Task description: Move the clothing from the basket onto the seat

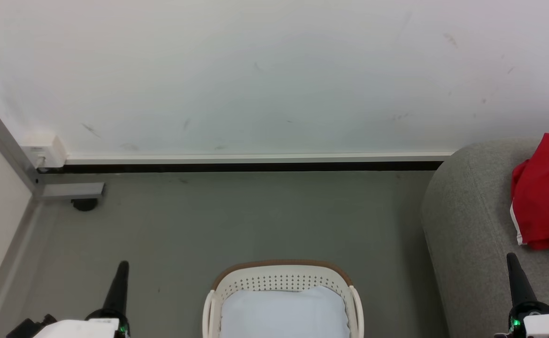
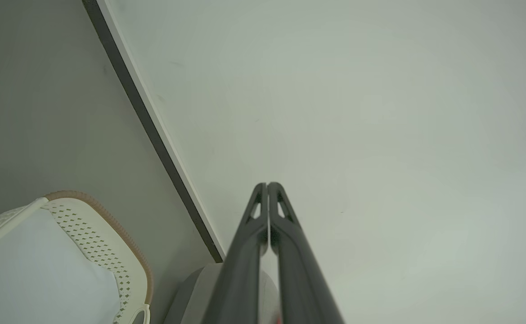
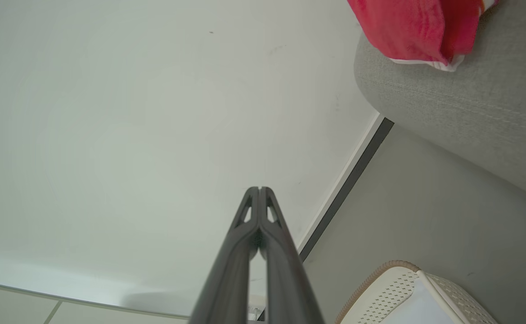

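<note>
The head view looks down at a grey floor (image 1: 208, 220) and a pale wall (image 1: 255, 70). The basket (image 1: 281, 281) stands on the floor at the bottom middle. It is white with little holes and a brown rim. A pale blue-white pad (image 1: 283, 314) lies inside it. The seat (image 1: 471, 225) is on the right, big, grey and round at the edge. The clothing (image 1: 544, 192) lies in a red heap on top of the seat, well apart from the basket. This view also shows a grey metal bar (image 1: 2, 136) and a small white box (image 1: 44, 150) at the left, low on the wall.

The right wrist view shows the clothing (image 3: 406, 27) from close by. Here you can see its white stripe along the low edge, which rests on the seat (image 3: 460, 103). A corner of the basket (image 3: 379, 288) peeks in at the bottom right.

The left wrist view shows the basket (image 2: 101, 243) and the pad (image 2: 38, 274) at the lower left. A bit of the seat (image 2: 191, 292) sits at the bottom, partly behind the dark fingers (image 2: 245, 256).

The left jaws are low at the left, over the floor beside the basket, and point up the head view. They are pressed together and hold nothing. The right jaws are low at the right, over the seat, just below the clothing and not touching it. Their fingers (image 3: 240, 252) are pressed together too, with nothing between them.
</note>
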Robot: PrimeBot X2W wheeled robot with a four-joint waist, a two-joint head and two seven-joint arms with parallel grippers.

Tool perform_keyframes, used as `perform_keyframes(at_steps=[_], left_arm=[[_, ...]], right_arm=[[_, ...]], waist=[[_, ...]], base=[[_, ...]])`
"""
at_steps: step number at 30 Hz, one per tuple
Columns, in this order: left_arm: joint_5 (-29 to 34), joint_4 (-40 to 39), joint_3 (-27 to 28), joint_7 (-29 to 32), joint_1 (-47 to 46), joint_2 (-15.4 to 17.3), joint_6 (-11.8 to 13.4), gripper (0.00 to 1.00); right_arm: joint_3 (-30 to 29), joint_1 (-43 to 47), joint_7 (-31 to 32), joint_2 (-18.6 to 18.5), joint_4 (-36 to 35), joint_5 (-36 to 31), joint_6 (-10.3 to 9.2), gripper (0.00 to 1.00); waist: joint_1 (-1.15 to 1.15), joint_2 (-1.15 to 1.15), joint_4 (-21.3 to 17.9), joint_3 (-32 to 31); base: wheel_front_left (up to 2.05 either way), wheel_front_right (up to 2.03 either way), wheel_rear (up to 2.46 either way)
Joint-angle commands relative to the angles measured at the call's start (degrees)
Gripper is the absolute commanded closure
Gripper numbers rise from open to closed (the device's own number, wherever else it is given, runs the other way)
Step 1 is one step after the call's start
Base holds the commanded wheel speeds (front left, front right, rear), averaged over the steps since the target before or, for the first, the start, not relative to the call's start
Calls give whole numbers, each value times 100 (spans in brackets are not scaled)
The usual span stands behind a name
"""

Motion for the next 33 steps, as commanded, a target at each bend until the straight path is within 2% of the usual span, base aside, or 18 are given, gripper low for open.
perform_keyframes(at_steps=[1,33], left_arm=[[-144,-40,29,39,-92,52,-16,100],[-1466,-24,98,395,-187,61,-21,100]], right_arm=[[-40,-116,28,-5,-1,105,-8,100],[-191,-181,395,40,80,1328,-12,100]], waist=[[0,0,3,1],[0,0,105,26]], base=[[0,0,0],[0,0,0]])
